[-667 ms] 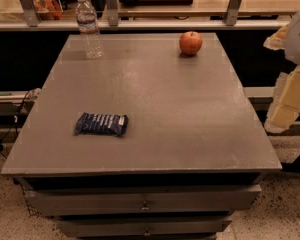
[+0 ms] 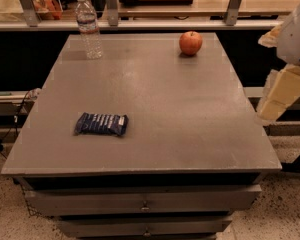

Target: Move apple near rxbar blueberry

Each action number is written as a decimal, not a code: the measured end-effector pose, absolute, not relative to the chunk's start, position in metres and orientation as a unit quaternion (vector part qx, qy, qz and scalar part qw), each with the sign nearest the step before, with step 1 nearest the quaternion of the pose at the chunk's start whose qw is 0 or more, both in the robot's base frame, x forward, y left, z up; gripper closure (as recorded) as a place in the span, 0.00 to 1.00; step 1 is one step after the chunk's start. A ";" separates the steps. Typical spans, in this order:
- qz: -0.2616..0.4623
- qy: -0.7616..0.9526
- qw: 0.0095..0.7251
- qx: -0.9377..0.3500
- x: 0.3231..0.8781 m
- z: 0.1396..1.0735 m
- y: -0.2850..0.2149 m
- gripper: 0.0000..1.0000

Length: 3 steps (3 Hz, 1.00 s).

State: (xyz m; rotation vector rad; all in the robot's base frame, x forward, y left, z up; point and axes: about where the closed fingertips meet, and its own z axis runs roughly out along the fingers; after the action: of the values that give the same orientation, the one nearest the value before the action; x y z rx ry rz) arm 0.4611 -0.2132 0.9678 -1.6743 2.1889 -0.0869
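step: pre-reach, apple [image 2: 190, 43] untouched, upper right
gripper [image 2: 276, 101]: right edge, off the table [image 2: 190, 134], open
next: grasp apple, carry to rxbar blueberry [image 2: 101, 124], lower left

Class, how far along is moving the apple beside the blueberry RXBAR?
Done: nothing; the apple sits far right on the table, apart from the rxbar blueberry at front left. In hand: nothing; the hand hangs beyond the right edge. Left: grasp, carry, place.
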 end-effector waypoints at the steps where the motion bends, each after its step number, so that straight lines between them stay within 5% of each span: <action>1: -0.014 0.777 0.250 -0.577 0.521 0.951 -0.201 0.00; 3: 0.031 0.758 0.396 -0.518 0.671 0.922 -0.176 0.00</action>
State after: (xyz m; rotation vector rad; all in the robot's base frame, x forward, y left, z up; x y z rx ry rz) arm 0.6705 -0.1758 0.9222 -1.3122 1.9202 0.0798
